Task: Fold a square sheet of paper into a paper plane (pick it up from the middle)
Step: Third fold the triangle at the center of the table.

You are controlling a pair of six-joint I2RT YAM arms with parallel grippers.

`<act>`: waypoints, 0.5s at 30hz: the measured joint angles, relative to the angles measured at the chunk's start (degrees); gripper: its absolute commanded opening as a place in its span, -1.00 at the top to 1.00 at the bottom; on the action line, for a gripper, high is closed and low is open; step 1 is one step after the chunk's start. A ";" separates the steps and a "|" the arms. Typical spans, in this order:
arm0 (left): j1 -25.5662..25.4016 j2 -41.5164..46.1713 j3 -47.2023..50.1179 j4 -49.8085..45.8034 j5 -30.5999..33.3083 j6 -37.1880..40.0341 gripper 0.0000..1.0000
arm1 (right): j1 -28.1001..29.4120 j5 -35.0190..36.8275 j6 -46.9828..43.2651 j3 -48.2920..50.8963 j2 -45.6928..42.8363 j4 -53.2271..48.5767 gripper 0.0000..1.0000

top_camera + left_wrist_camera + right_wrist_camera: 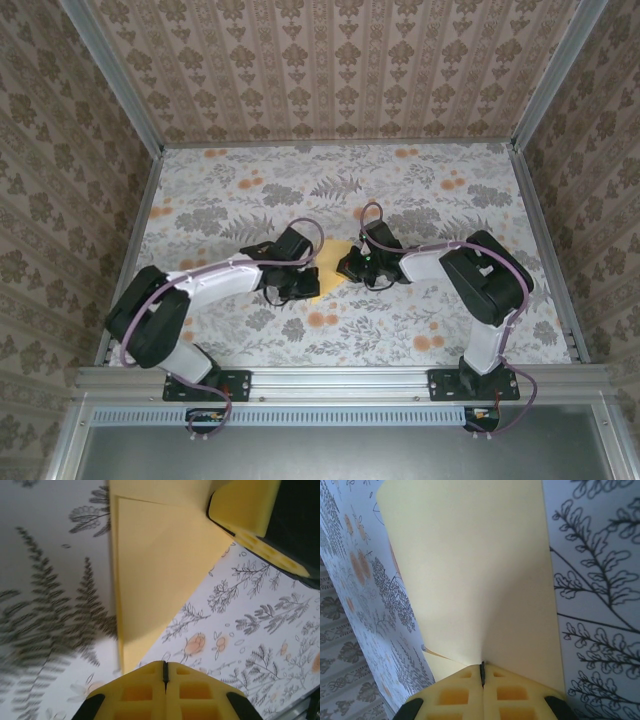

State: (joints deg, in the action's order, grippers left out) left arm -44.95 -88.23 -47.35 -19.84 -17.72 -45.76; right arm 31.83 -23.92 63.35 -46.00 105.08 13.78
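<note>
One sheet [470, 580] | pinched by right end effector [482, 671] | left end effector [165, 669] at corner

Matt square sheet of paper [160, 570], smooth floral table cover [250, 190], possibly cloth, metal rail [340, 378]

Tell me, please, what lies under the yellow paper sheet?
The floral-print table surface shows around the square sheet of paper and runs beneath it. What lies directly under the sheet is covered and cannot be seen.
</note>
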 measured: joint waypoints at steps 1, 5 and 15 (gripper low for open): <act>-0.20 -1.46 -0.61 0.42 0.17 -0.28 1.00 | 0.00 0.02 0.17 0.00 0.00 0.00 0.97; -0.50 -5.18 -1.97 1.16 1.68 -1.20 1.00 | 0.00 0.02 0.33 0.00 0.00 0.00 0.97; -0.39 -6.62 -1.79 1.22 3.43 -4.02 1.00 | -0.02 -0.28 -1.64 -0.50 -0.07 -0.59 0.96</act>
State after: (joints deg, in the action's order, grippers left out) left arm -45.34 -94.85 -49.15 -18.61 -14.28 -49.78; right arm 31.81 -24.21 61.71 -46.50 105.01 13.19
